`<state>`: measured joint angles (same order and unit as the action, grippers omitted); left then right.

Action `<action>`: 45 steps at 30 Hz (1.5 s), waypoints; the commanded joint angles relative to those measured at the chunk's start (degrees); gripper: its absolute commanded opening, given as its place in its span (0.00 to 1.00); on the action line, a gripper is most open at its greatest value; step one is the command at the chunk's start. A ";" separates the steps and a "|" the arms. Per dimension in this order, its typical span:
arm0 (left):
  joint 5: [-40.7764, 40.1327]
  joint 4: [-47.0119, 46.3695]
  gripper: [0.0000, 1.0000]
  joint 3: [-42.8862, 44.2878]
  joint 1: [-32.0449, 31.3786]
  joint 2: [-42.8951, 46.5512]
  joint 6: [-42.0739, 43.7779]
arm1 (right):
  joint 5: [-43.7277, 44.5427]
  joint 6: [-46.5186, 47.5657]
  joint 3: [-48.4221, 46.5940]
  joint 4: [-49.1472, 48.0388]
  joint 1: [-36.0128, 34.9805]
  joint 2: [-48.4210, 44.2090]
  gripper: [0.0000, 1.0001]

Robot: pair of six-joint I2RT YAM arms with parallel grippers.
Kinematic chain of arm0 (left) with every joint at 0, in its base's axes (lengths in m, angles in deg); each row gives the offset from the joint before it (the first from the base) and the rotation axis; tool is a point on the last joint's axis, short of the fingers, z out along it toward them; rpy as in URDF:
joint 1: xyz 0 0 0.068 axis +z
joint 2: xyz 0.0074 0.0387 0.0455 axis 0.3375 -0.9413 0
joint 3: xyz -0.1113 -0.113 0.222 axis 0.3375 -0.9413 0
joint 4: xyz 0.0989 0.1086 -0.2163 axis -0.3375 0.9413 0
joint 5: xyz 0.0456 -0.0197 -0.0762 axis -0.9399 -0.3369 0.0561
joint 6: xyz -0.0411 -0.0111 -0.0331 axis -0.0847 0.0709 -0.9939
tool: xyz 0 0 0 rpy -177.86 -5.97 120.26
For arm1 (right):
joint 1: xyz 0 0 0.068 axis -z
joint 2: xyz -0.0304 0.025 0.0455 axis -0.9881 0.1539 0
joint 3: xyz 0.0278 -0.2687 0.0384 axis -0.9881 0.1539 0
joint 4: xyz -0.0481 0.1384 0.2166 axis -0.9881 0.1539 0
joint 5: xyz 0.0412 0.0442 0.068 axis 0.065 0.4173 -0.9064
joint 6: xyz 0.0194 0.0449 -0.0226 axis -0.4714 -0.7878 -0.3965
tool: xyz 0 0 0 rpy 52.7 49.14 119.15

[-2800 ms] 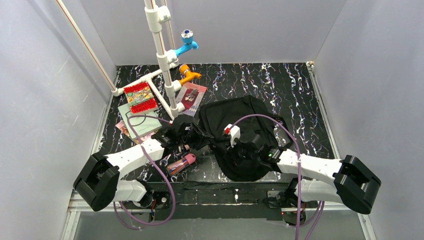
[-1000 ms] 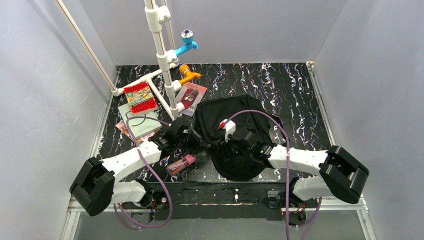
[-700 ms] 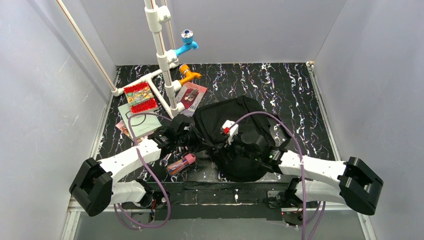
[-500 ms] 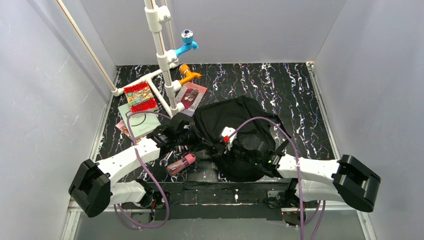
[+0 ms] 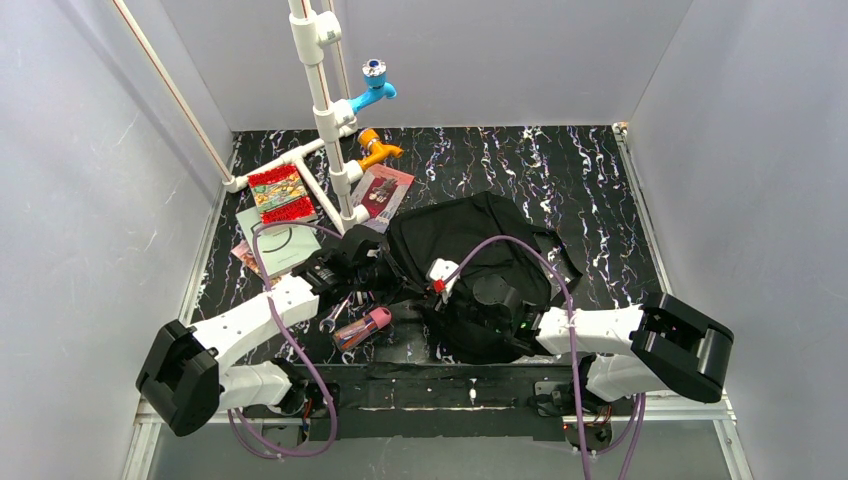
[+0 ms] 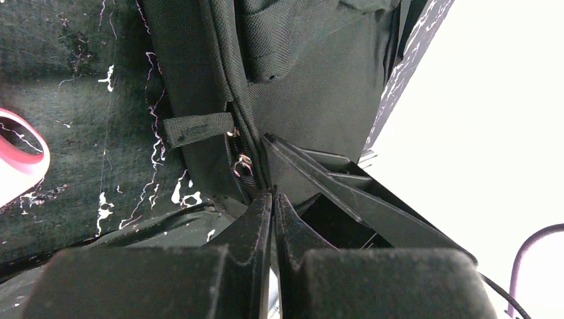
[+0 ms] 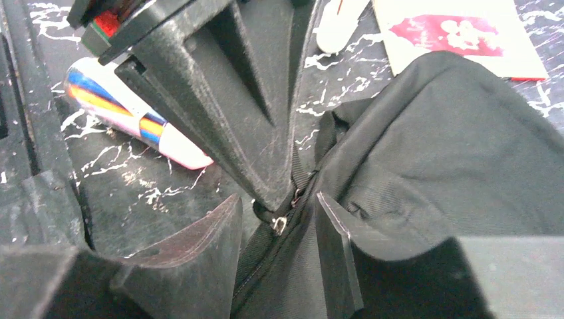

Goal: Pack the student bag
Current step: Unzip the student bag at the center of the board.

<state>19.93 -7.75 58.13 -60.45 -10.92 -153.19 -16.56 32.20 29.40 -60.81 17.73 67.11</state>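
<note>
Black marbled tabletop (image 5: 600, 190) is seen from above carrying the student bag (image 5: 470, 250), which lies just right of centre between both arms. The left claw (image 5: 385, 272) and the right claw (image 5: 450, 292) are both set against the bag's near-left edge. A pink-ended tube (image 5: 362, 327) lies just beside the bag, with books (image 5: 285, 245) near the white pipe stand (image 5: 325, 110). From the left wrist, the left claw (image 6: 271, 199) is seen closed, its fingertips pressed together at the zipper (image 6: 243, 163) seam of the student bag (image 6: 319, 86). From the right wrist, the right claw (image 7: 279, 216) is held partly open around a zipper pull (image 7: 279, 224) on the student bag (image 7: 452, 153), without gripping it.
</note>
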 commanded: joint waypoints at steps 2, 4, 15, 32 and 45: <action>1.40 1.60 0.00 2.63 -0.20 2.67 1.31 | 1.26 2.60 0.06 -9.20 -0.22 0.57 0.46; 1.64 1.13 0.00 2.63 -0.23 2.74 1.16 | -0.75 1.36 1.04 -12.20 0.02 1.39 0.34; -2.21 5.14 0.31 3.04 0.17 4.84 4.06 | -1.10 -4.33 2.35 -11.68 0.46 0.01 0.01; 1.74 -14.79 0.85 -5.55 4.06 0.71 -8.95 | 3.69 -10.36 4.15 -8.46 0.73 -8.94 0.01; 0.32 -14.93 0.09 1.07 4.40 -14.48 -1.55 | 3.03 -9.56 1.89 3.75 0.84 -15.49 0.01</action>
<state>21.22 -22.78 56.95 -56.56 -24.01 -158.06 -13.91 22.80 34.80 -59.61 18.47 55.57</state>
